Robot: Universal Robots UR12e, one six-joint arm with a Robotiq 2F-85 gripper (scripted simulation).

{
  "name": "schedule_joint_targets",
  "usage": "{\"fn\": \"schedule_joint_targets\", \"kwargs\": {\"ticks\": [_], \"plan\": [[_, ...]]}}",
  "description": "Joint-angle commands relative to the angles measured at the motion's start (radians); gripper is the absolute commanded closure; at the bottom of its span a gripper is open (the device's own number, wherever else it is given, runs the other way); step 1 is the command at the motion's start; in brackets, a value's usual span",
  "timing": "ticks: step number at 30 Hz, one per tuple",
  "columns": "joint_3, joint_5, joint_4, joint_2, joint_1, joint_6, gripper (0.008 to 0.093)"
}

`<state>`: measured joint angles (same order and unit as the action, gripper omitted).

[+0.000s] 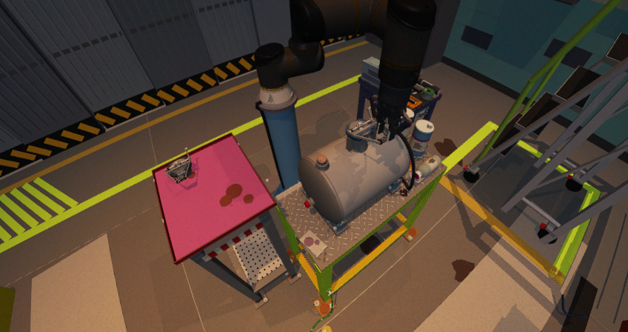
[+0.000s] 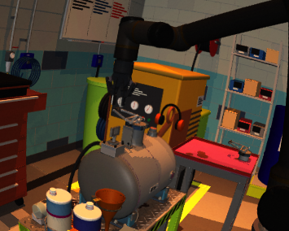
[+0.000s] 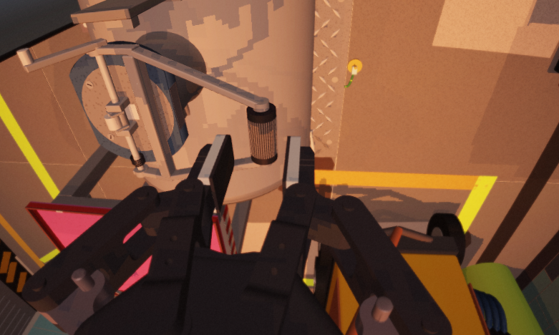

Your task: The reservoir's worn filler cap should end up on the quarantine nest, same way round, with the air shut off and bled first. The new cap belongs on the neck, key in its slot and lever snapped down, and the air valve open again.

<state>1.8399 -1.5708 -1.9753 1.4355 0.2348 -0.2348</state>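
On top of the grey reservoir (image 1: 352, 174) sits a filler cap (image 3: 127, 112) on the neck, its long lever (image 3: 198, 81) raised and ending in a knurled black handle (image 3: 262, 133). My gripper (image 3: 254, 160) hangs just above that handle, open and holding nothing, with the handle lying between the fingertips and a little beyond them. A second cap (image 1: 178, 169) with its lever up rests on the pink table (image 1: 211, 196) to the left. The air valve is not plainly visible.
The green and yellow frame rail (image 1: 374, 232) borders the checker-plate skid under the reservoir. The arm's blue pedestal (image 1: 282, 144) stands behind the tank. Canisters (image 1: 423, 135) and a funnel (image 2: 109, 201) crowd the tank's end; a stair frame (image 1: 559, 130) stands right.
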Motion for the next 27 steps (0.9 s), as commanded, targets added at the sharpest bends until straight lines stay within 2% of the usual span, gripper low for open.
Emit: {"fn": "schedule_joint_targets", "kwargs": {"ticks": [1,27], "plan": [[0.000,0.000,-0.002,0.000,0.000,0.000,0.0634],[0.031,0.000,-0.053,-0.020,0.000,0.000,0.0634]]}}
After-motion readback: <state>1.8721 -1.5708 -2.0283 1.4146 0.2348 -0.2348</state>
